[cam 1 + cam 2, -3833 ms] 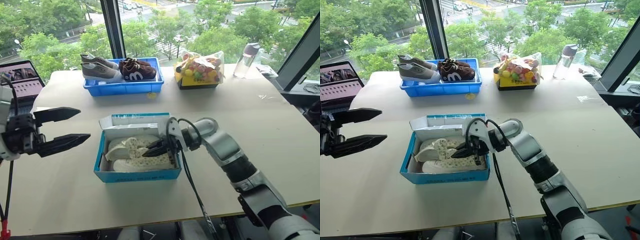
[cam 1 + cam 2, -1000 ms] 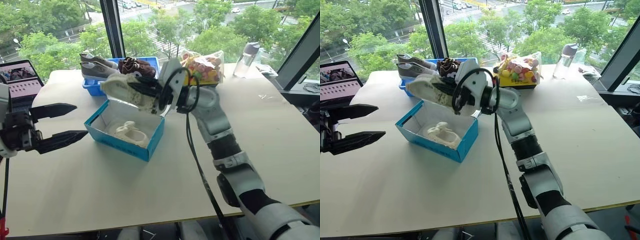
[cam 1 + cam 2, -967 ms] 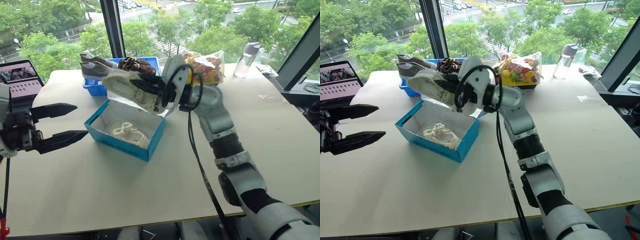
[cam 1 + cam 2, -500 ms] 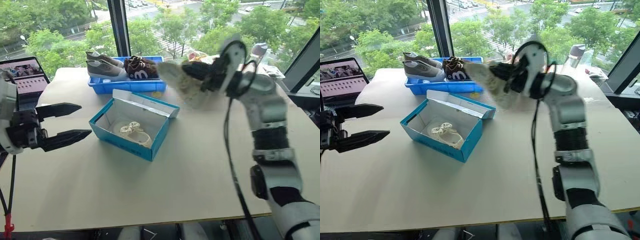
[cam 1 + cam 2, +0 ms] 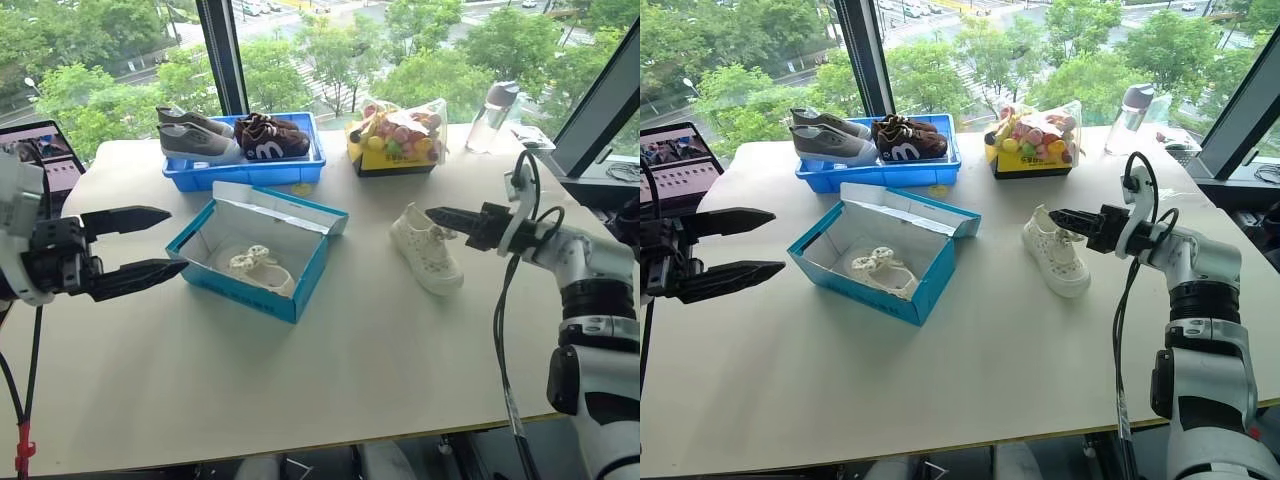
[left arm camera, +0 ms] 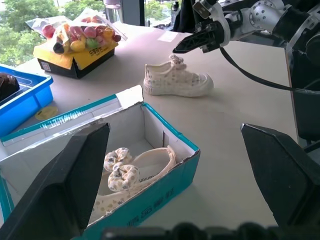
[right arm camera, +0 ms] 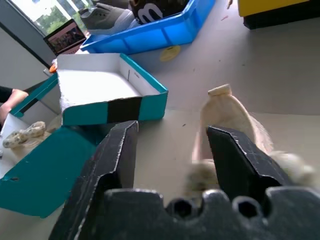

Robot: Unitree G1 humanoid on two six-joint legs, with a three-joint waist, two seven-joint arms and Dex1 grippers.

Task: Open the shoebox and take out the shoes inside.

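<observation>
1 shoe (image 5: 427, 248) sitting on worktop (image 5: 300, 380), right hand (image 5: 447, 217) open beside it; left hand (image 5: 150, 241) open. Remaining shoe (image 5: 255, 267) in box (image 5: 250, 290) looking light, soft; grip heel.

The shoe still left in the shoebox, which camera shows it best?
The left wrist view: it looks straight into the open shoebox, so the remaining shoe and its strap bows read clearly. Both eye views show it smaller, lying on the box floor. The right wrist view catches only a sliver at the edge.
</observation>
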